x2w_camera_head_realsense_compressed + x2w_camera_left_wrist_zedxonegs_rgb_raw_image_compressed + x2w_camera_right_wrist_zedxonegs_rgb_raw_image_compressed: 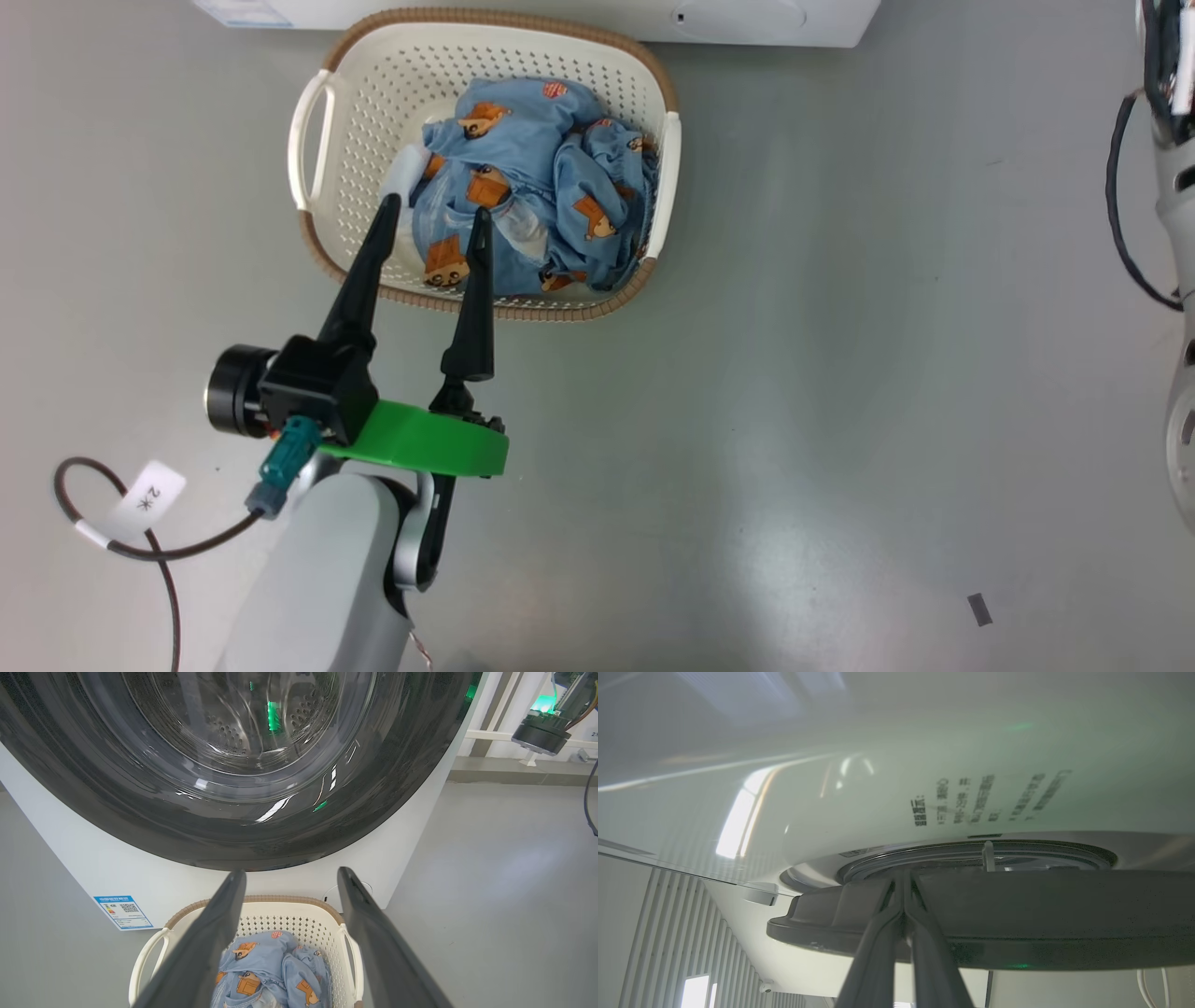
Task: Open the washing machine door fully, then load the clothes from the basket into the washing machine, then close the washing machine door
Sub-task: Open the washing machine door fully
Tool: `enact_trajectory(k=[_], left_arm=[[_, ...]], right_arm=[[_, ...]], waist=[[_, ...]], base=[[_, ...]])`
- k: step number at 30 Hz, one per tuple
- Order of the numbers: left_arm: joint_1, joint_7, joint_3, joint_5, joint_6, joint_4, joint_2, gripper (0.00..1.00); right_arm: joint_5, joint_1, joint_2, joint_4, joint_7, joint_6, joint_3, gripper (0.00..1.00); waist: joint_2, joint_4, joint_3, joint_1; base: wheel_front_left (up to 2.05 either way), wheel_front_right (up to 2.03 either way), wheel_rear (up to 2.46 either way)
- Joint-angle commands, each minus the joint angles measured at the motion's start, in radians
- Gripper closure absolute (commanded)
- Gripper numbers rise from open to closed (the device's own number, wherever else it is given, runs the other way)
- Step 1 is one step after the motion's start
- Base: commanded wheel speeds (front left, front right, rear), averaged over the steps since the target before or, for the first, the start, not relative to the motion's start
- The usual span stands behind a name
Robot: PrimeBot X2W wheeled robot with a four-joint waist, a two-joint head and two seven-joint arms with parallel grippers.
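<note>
The small rectangular cream-white perforated plastic basket with a brown woven-look rim [373, 112] stood on the plain grey floor [840, 373]. The soft light blue clothes printed with orange-brown cartoon animals [532, 177] lay heaped inside the basket, toward its right wall, and none had been taken out.

Just behind the basket rose the big white boxy front-loading washing machine [70, 858]. A blue energy sticker [122, 911] sat low on its front, behind and to the left of the basket. The large round glossy black washing machine door with its bulging clear glass window [140, 812] faced out above the basket's far rim. In the right wrist view it stood clearly ajar, with a gap between it and the machine.

The left gripper [436, 207] hovered over the basket's near-left part. Its two long dark fingers were spread wide with nothing between them, and their tips were over the clothes; whether they touched the fabric could not be made out. The right gripper [903, 879] was above and to the right of the basket, at the door's edge. Its fingers were pressed together with their tips against the dark rim, clamping nothing visible.

By my reading, the task was at its first step. The door was not fully open, every garment remained to be loaded, and closing the door lay last.
</note>
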Motion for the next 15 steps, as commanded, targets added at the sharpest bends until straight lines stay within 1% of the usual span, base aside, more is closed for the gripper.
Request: enact_trajectory(k=[1,12,15], left_arm=[[-0.011,-0.008,0.021,-0.005,0.009,-0.03,0.02,0.0],[-0.022,-0.008,0.008,-0.012,0.019,-0.035,0.02,0.0],[-0.026,-0.008,0.004,-0.015,0.021,-0.035,0.02,0.0]], right_arm=[[-0.003,-0.04,0.027,-0.013,0.009,0.006,0.015,1.0],[-0.049,-0.145,0.022,0.106,0.001,0.006,0.067,1.0],[-0.063,-0.161,0.022,0.132,0.014,0.006,0.084,1.0]], waist=[[-0.0001,0.008,0.008,-0.0001],[-0.0001,0.022,0.028,-0.0001],[-0.0001,0.026,0.032,-0.0001]], base=[[0.0,0.0,0.0],[0.0,0.0,0.0],[0.0,0.0,0.0]])
